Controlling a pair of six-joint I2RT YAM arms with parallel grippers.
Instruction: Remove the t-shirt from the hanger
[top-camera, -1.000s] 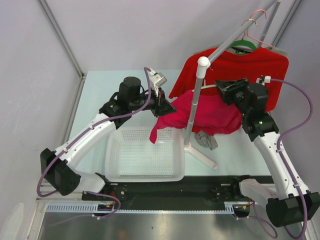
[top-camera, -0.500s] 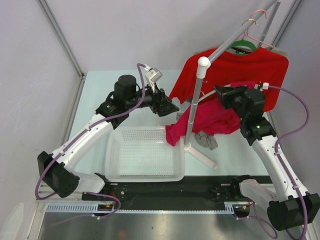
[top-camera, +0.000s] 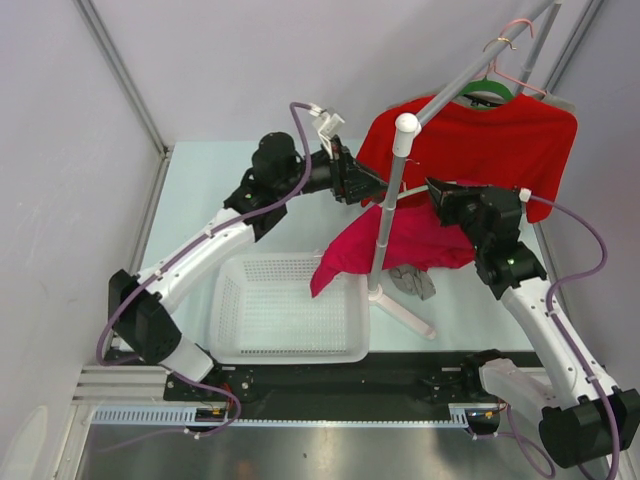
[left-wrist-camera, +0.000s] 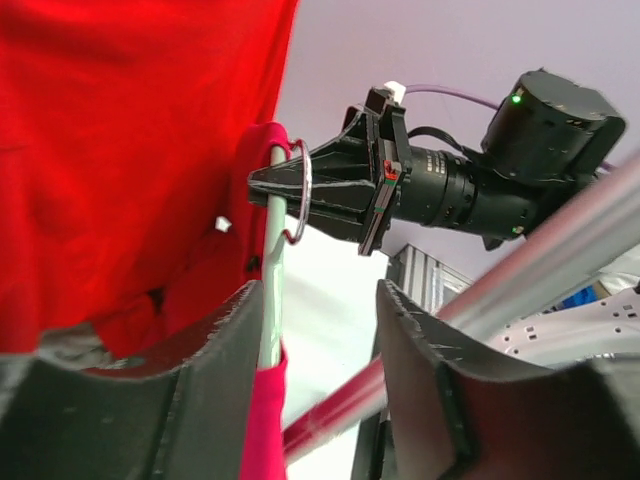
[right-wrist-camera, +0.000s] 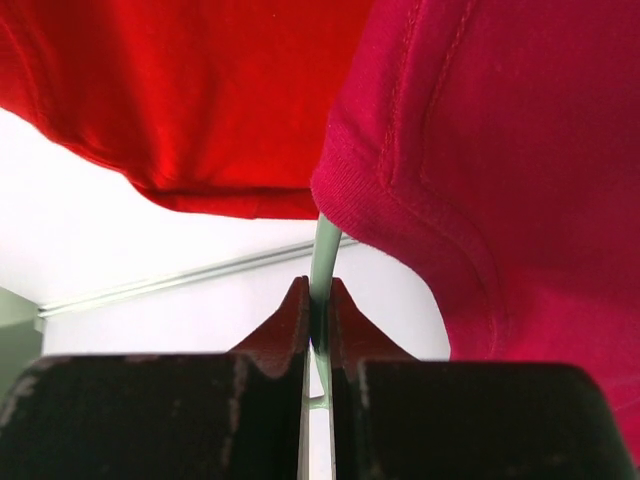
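Observation:
The crimson t-shirt (top-camera: 410, 242) hangs from the pale grey hanger (top-camera: 412, 192), its lower corner drooping over the basket. My right gripper (top-camera: 433, 192) is shut on the hanger's thin bar (right-wrist-camera: 322, 255), with the t-shirt's collar (right-wrist-camera: 520, 180) just to its right. My left gripper (top-camera: 367, 188) is open at the hanger's left end. In the left wrist view the hanger arm (left-wrist-camera: 272, 250) runs just inside my left finger (left-wrist-camera: 215, 400), with t-shirt cloth (left-wrist-camera: 262, 425) on it. The metal hook (left-wrist-camera: 301, 190) and the right gripper show beyond.
A scarlet t-shirt (top-camera: 490, 135) hangs on a green hanger (top-camera: 485, 92) from the slanted rack rail; a pink wire hanger (top-camera: 515, 45) is beside it. The rack's white post (top-camera: 385, 225) stands between my arms. A white basket (top-camera: 225, 330) sits below. A grey rag (top-camera: 412, 282) lies by the post's foot.
My left gripper has let go of the t-shirt's edge and moved up and right to the hanger's left end. The freed cloth has dropped toward the basket. The right gripper shifted slightly.

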